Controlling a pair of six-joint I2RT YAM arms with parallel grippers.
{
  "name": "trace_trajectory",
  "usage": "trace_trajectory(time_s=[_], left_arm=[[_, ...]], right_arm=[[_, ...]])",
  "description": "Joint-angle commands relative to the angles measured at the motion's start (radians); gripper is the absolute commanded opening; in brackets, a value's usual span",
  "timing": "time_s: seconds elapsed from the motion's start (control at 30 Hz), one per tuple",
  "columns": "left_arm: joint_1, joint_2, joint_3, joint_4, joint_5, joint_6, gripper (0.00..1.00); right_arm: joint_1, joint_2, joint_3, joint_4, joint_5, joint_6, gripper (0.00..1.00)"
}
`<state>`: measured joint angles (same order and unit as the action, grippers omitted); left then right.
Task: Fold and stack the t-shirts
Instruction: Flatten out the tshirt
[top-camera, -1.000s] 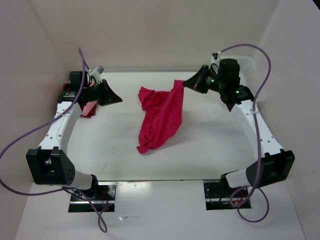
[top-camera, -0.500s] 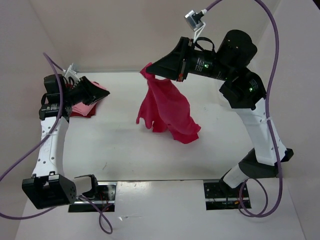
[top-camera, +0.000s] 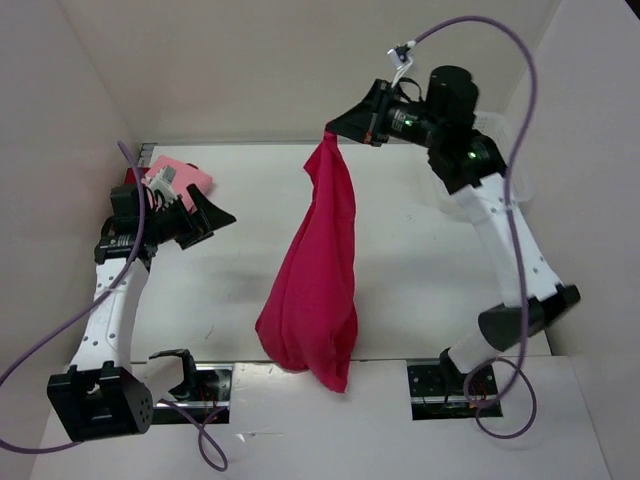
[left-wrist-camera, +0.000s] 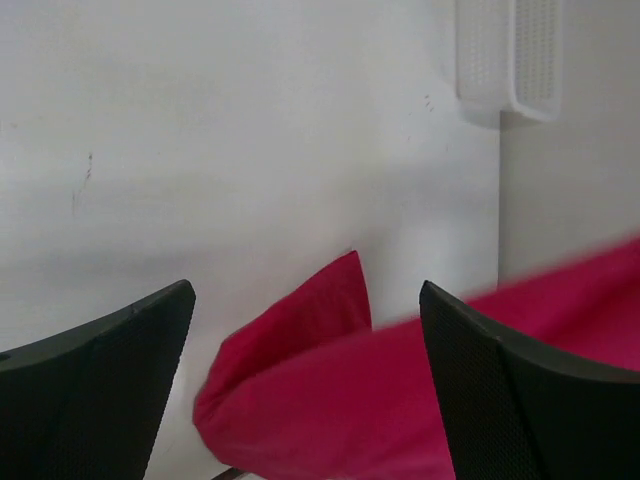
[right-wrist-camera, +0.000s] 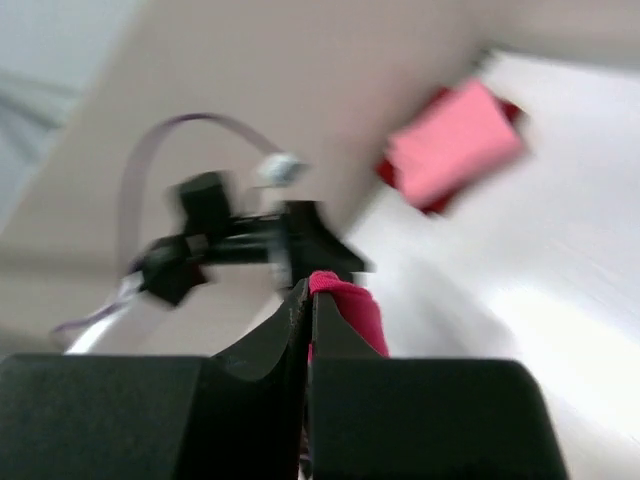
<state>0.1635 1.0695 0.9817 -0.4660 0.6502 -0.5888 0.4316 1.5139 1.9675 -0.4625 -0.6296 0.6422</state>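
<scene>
The bright magenta-pink t-shirt (top-camera: 312, 290) hangs in a long drape from my right gripper (top-camera: 334, 130), which is raised high over the back of the table and shut on its top edge. In the right wrist view the jaws (right-wrist-camera: 308, 290) are pressed together on a fold of that cloth (right-wrist-camera: 350, 305). A folded light pink t-shirt (top-camera: 183, 178) lies on a dark red one (top-camera: 131, 176) at the back left. My left gripper (top-camera: 218, 215) hovers just right of that pile, open and holding nothing. Its wrist view shows the hanging shirt (left-wrist-camera: 330, 400) beyond the spread fingers (left-wrist-camera: 110, 360).
A white mesh basket (left-wrist-camera: 505, 60) stands at the back right against the wall, partly behind the right arm (top-camera: 500, 230). White walls close in the table on the left, back and right. Purple cables loop off both arms.
My left gripper has opened and pulled back from the folded pile toward the near side. The right gripper has kept hold of the magenta shirt, which now hangs full length.
</scene>
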Motion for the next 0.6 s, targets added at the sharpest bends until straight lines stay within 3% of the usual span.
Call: trace_trajectory(time_s=[0.0,0.13,0.2,0.27,0.3,0.37,0.57], left_arm=[[-0.019,-0.023,-0.037,-0.002,-0.032,0.061,1.00],[-0.044,0.024,-0.089,0.084,0.005,0.003,1.00],[-0.108,0.073,-0.103,0.116,0.017,-0.019,1.00],[-0.184,0.111,-0.103,0.107,-0.069,-0.031,0.85],[-0.203,0.112,-0.103,0.107,-0.093,-0.031,0.62],[-0.241,0.144,-0.103,0.107,-0.155,-0.031,0.55],[-0.537,0.253,-0.023,-0.005,-0.412,0.081,0.69]], right_arm=[[-0.082,0.110,-0.114,0.051,-0.028,-0.058,0.00],[-0.082,0.274,-0.084,0.018,-0.005,-0.101,0.00],[-0.082,0.314,-0.044,0.006,-0.016,-0.110,0.00],[-0.082,0.325,-0.003,-0.007,0.022,-0.134,0.00],[-0.091,0.325,0.011,-0.019,0.045,-0.148,0.00],[-0.111,0.325,0.031,-0.045,0.083,-0.171,0.00],[-0.186,0.290,-0.120,0.007,0.082,-0.148,0.00]])
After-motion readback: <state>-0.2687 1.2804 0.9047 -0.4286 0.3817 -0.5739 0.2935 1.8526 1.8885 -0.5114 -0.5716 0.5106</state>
